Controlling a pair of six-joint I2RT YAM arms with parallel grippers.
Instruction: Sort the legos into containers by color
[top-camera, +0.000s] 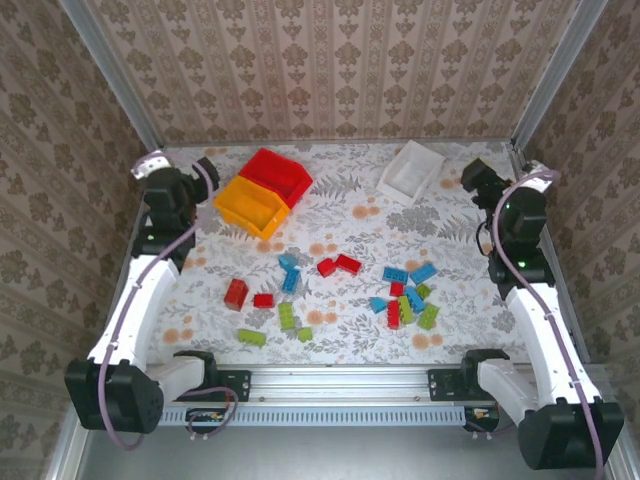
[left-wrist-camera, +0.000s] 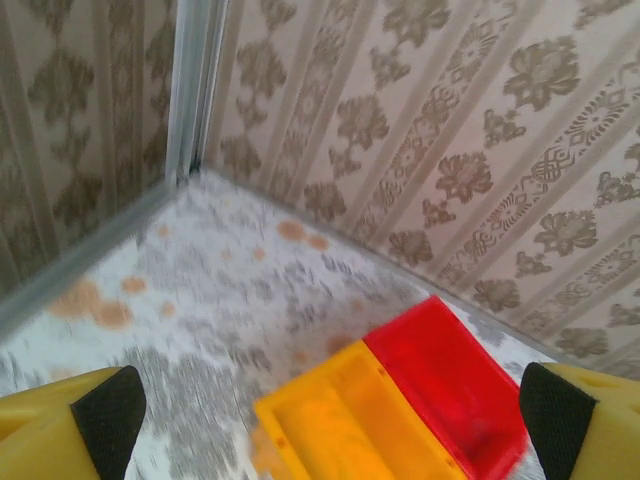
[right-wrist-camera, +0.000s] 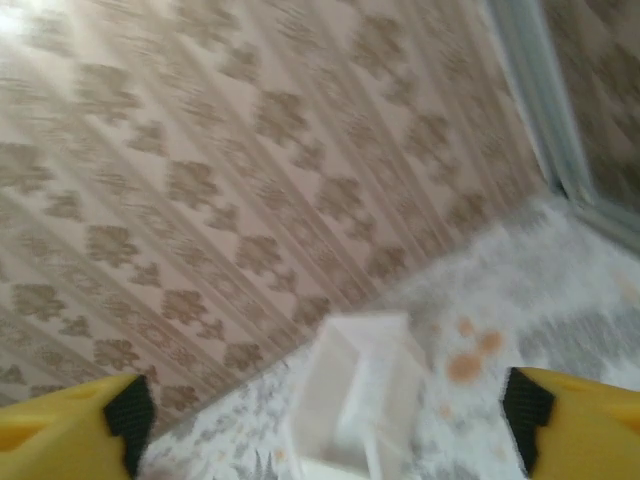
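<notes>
While my left gripper (left-wrist-camera: 332, 410) and right gripper (right-wrist-camera: 328, 408) are hanging spread, empty, I am judging the small red studded plastic brick (top-camera: 236, 293), lying on the near side of the yellow-orange open plastic bin (top-camera: 240, 212), closer to the left.

You have a floral worktop (top-camera: 460, 250) carrying the yellow-orange bin (top-camera: 250, 207), the red bin (top-camera: 280, 175) touching it behind, the white bin (top-camera: 411, 171) well right, and legos (top-camera: 290, 278) scattered nearer you.
</notes>
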